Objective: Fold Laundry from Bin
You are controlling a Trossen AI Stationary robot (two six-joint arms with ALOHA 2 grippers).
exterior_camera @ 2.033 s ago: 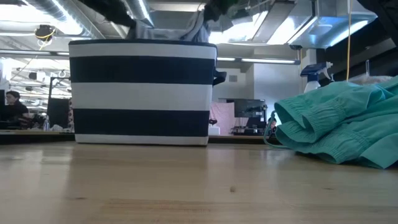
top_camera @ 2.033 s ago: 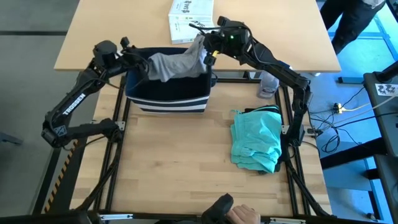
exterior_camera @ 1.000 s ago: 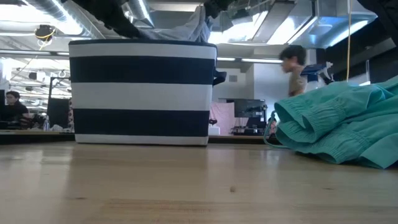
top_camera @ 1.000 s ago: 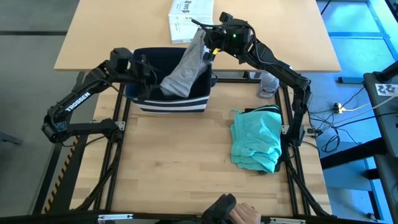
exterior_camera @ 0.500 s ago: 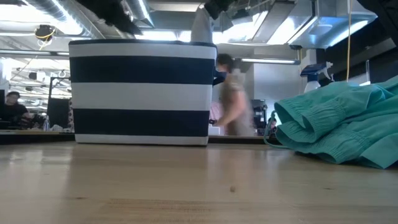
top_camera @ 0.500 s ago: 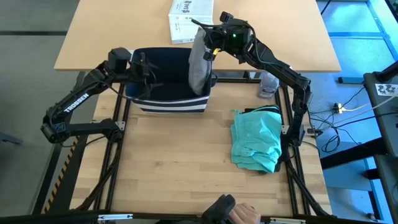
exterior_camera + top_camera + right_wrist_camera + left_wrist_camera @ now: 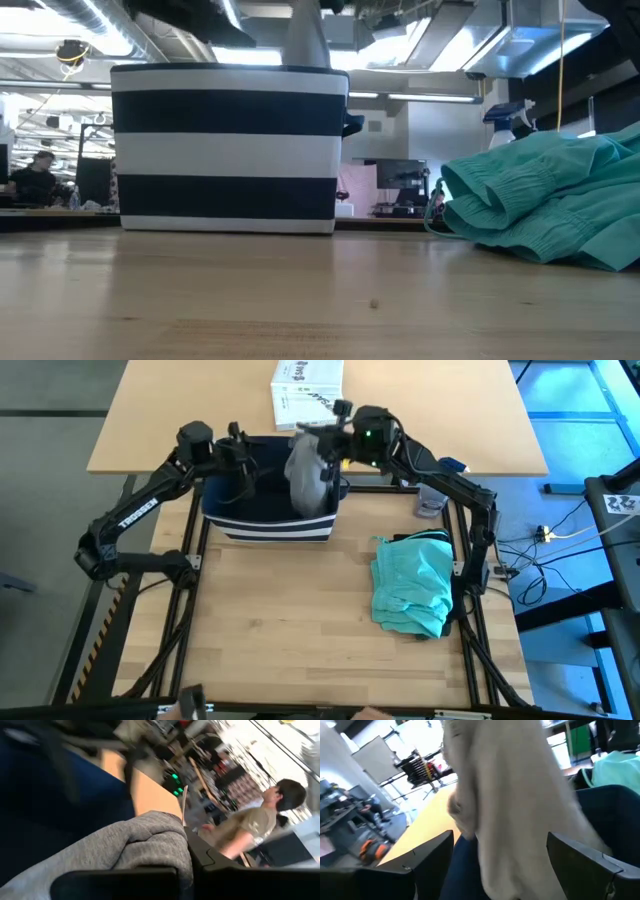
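Grey T-shirt (image 7: 308, 478) hangs from right claw (image 7: 332, 442) over bin (image 7: 270, 520).

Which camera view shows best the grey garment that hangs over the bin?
The high view: the grey garment hangs whole from the shut right gripper above the bin. The low view shows only its tip above the rim. The left wrist view shows it close and blurred between open jaws. The right wrist view shows only the pinched fold.
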